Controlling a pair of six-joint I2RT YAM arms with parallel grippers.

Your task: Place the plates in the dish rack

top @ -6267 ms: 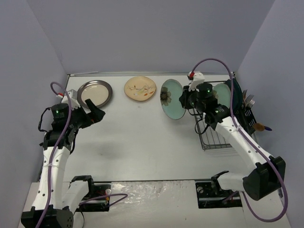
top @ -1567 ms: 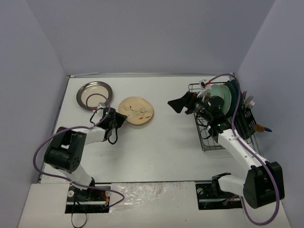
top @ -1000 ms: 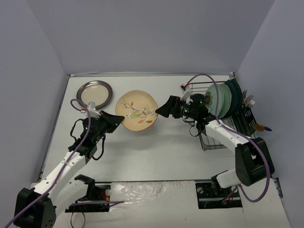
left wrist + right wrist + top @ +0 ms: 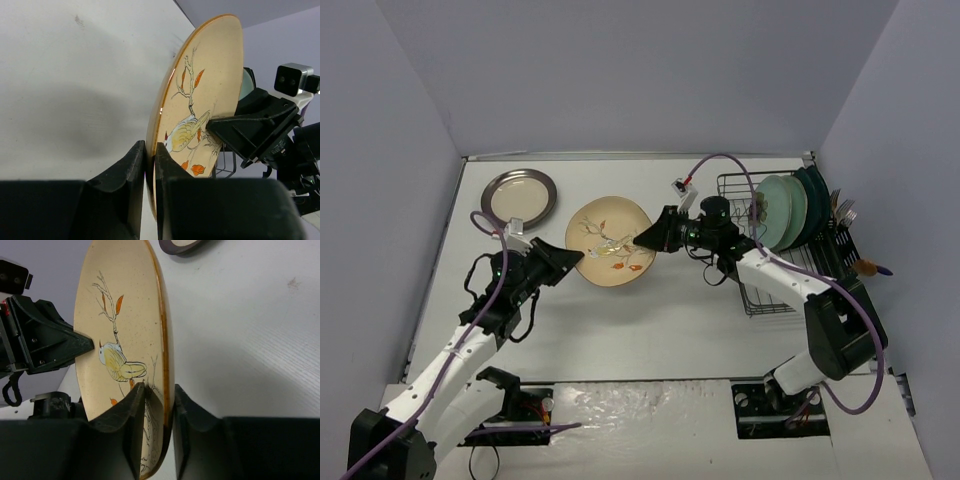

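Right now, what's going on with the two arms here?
It's a mid-air handover. The left gripper is clamped on one rim of the cream floral plate, which is held on edge above the table. The right gripper is pinched on the opposite rim. The dish rack on the right already holds mint-green plates and teal plates standing upright. The grey-rimmed plate lies flat at the far left, not yet racked.

Six plates (image 4: 610, 245), one wire dish rack (image 4: 766, 296), two robot arms (image 4: 458, 348)
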